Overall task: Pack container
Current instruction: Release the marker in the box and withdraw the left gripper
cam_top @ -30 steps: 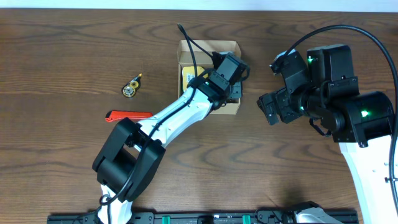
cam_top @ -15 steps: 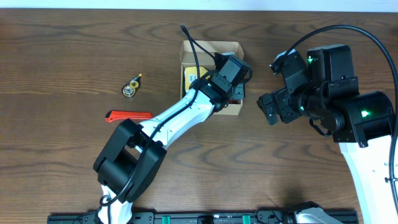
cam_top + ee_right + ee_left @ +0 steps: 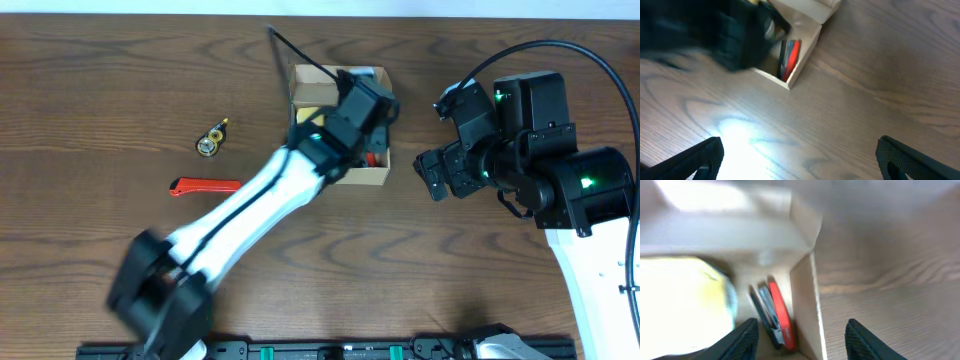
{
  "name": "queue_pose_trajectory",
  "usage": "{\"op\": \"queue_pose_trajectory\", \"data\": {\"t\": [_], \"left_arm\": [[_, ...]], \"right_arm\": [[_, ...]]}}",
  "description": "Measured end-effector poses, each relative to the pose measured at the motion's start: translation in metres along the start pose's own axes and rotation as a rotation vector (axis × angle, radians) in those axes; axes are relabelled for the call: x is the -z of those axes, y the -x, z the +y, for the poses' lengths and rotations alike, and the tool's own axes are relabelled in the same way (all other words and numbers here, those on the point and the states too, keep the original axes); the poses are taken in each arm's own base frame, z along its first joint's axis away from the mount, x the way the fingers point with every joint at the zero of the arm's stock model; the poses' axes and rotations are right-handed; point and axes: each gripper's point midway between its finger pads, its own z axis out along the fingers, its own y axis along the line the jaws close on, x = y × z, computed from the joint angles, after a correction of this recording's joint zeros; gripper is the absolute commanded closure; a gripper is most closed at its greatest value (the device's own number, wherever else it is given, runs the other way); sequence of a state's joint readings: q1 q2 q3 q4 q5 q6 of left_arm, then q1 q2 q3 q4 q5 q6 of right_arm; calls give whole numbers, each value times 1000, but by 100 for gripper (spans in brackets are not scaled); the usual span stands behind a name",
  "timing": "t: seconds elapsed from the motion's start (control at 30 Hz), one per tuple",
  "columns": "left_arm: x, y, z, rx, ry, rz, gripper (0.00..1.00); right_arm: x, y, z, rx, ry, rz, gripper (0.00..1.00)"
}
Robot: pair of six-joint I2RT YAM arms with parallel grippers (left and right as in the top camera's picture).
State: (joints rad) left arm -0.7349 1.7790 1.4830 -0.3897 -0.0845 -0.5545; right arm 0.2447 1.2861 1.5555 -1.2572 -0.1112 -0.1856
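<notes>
Wooden desk [image 3: 100, 80] fills the frame. The right tool [image 3: 800, 155], at centre right of the overhead view, hangs near the container with its fingers spread wide and empty. The left tool [image 3: 802, 342], fingers parted and holding nothing, hovers over the container [image 3: 366, 176], an open tan cardboard box at upper centre. Inside lie a yellow item [image 3: 685, 295] and, beside one wall, a red-and-black item [image 3: 777, 312]. Left of the box, well apart, are a red object [image 3: 205, 186] and a small yellow-black object [image 3: 210, 141].
</notes>
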Motion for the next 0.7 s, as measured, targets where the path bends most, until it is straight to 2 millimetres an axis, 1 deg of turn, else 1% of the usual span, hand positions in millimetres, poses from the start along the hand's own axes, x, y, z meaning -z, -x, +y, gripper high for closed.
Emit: {"op": "queue_pose_trajectory", "data": {"t": [0.07, 0.1, 0.17, 0.23, 0.3, 0.37, 0.4, 0.47, 0.57, 0.63, 0.7], "left_arm": [[36, 23, 4, -35, 16, -77, 46], [50, 31, 8, -51, 30, -105, 46], [79, 48, 20, -83, 68, -163, 45], [102, 62, 41, -109, 120, -199, 41], [116, 73, 70, -126, 184, -210, 36], [123, 81, 107, -138, 259, -191, 34], [124, 81, 120, -138, 284, -176, 34], [124, 83, 157, -145, 332, -128, 33], [122, 88, 203, -146, 367, -83, 33], [116, 90, 231, -141, 370, -57, 32], [106, 83, 258, -135, 368, -6, 32]], "right_arm": [[0, 0, 0, 0, 0, 0, 1], [0, 0, 0, 0, 0, 0, 1], [0, 0, 0, 0, 0, 0, 1], [0, 0, 0, 0, 0, 0, 1], [0, 0, 0, 0, 0, 0, 1], [0, 0, 0, 0, 0, 0, 1], [0, 0, 0, 0, 0, 0, 1], [0, 0, 0, 0, 0, 0, 1], [0, 0, 0, 0, 0, 0, 1], [0, 0, 0, 0, 0, 0, 1], [0, 0, 0, 0, 0, 0, 1]]}}
